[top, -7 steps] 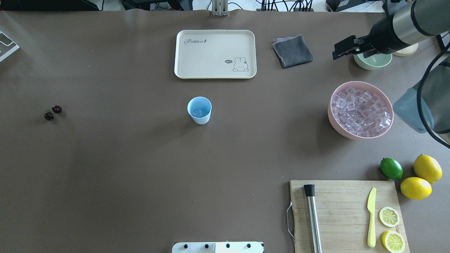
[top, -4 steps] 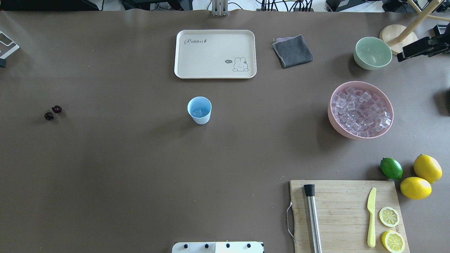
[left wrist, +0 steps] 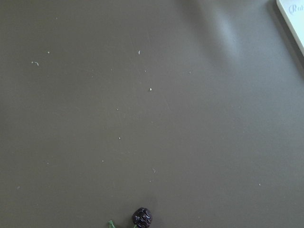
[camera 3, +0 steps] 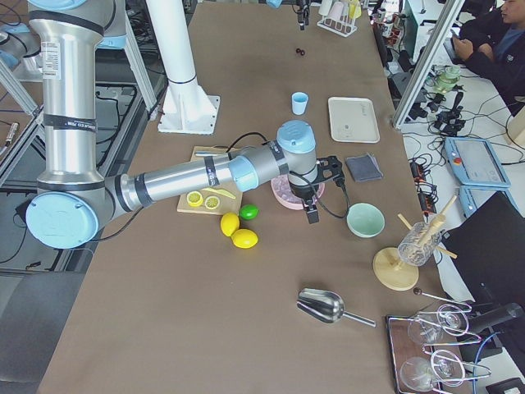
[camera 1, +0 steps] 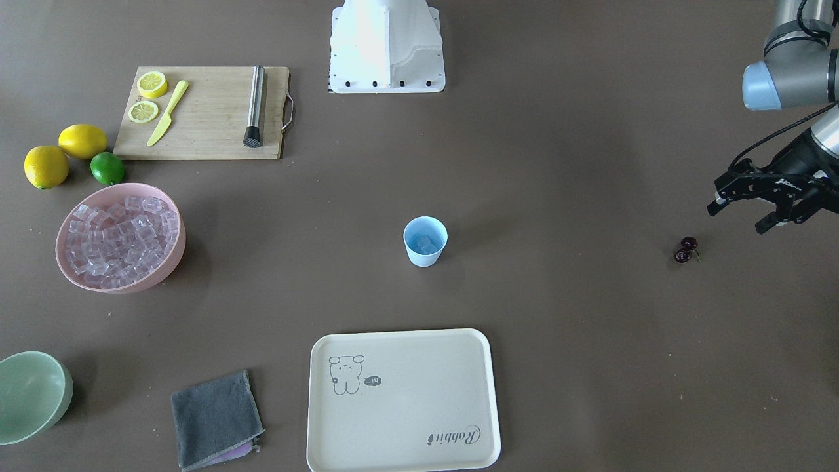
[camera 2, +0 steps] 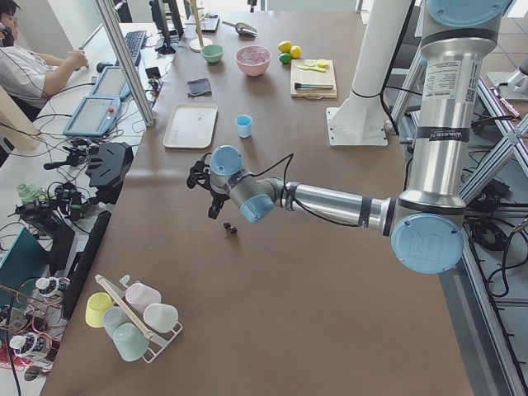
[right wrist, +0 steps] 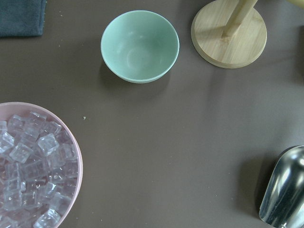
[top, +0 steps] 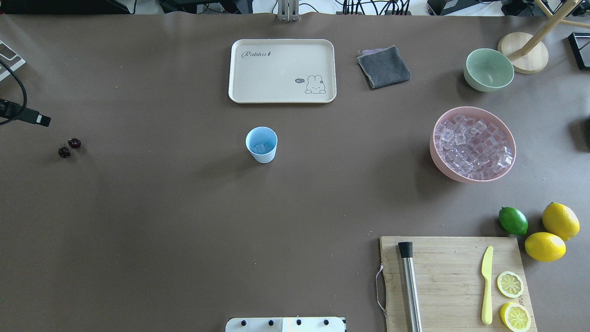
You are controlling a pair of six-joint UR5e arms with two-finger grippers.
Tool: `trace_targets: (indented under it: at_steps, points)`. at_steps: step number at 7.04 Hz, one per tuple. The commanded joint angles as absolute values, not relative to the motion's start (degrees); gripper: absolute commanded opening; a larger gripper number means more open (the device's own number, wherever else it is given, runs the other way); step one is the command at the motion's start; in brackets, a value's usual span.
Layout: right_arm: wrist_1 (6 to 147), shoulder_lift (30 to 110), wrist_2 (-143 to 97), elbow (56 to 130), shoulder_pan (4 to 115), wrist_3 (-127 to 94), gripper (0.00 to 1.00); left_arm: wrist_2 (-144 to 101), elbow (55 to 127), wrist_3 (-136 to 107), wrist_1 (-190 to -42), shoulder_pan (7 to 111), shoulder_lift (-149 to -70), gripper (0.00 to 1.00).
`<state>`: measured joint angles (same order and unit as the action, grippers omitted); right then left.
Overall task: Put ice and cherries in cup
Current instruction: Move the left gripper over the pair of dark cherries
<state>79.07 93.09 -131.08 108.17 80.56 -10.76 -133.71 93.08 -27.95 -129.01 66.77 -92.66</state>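
Dark purple-black round cherries (camera 1: 685, 250) lie loose; left pincer (camera 1: 735, 220), spread apart, hangs near them. An off-centre closure risks rolling them away.

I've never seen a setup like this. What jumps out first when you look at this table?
The pink bowl heaped with clear ice on the robot's right side stands out most, with bright lemons and a lime nearby. A small light-blue cup stands alone mid-table. Far to the left, two dark cherries lie near the left end effector, which hovers open.
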Motion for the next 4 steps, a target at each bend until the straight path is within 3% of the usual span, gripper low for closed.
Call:
trace_targets:
  at_steps: [1, 4]
  points:
    - [78.8, 94.5, -131.0, 107.9, 81.2, -10.0, 1.0, -130.2, 89.4, -18.4, -129.0, 63.0, -92.8, 0.98]
    - [78.5, 95.4, -131.2, 108.0, 81.3, -10.0, 1.0, -127.9, 82.4, -16.6, -129.1, 62.5, -98.2, 0.98]
